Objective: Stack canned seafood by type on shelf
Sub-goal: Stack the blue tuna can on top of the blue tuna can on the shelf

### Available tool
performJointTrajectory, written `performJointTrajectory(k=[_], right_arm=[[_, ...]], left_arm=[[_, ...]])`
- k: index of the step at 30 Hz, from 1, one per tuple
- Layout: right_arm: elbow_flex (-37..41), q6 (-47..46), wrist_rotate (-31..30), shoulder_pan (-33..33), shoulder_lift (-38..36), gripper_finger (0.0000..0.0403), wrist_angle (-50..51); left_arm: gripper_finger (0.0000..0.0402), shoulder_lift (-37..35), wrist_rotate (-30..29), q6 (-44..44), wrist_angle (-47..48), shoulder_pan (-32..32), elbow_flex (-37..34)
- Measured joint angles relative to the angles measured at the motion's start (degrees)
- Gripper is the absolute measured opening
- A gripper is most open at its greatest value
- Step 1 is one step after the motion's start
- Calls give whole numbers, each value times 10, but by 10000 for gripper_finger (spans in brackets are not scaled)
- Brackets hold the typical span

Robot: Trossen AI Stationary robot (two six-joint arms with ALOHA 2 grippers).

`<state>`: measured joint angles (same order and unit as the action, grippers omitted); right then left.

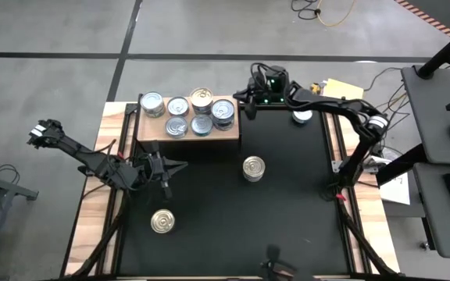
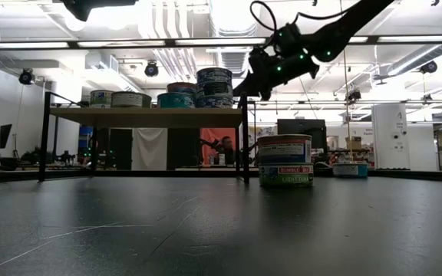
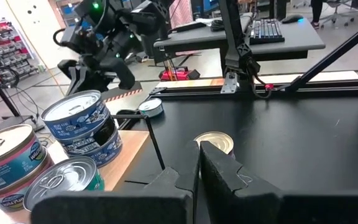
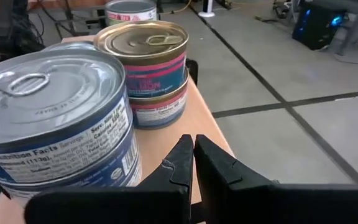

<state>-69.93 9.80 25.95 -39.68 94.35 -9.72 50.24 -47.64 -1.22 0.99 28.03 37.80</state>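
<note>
1. Nearest the front edge, a lone gold-topped can waits on the black table, not yet sorted.
2. The left gripper hangs just in front of the shelf, fingers clenched on nothing, apparently idle.
3. Mid-table, a two-high gold-topped stack stands loose, likely next to go.
4. On the shelf, silver and gold tins sit grouped, some doubled up to sort by type.
5. The right gripper hovers beside the shelf's right end, pinched shut and empty; a silver tin lies beyond.
</note>
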Motion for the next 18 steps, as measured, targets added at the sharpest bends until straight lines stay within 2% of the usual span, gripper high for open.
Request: performJointTrajectory(k=[6, 18], right_arm=[[0, 5, 41, 9, 7, 9, -1], [0, 9, 45, 30, 7, 9, 0]], left_arm=[[0, 0, 0, 5, 0, 0, 0], [0, 4, 0, 7, 2, 0, 0]])
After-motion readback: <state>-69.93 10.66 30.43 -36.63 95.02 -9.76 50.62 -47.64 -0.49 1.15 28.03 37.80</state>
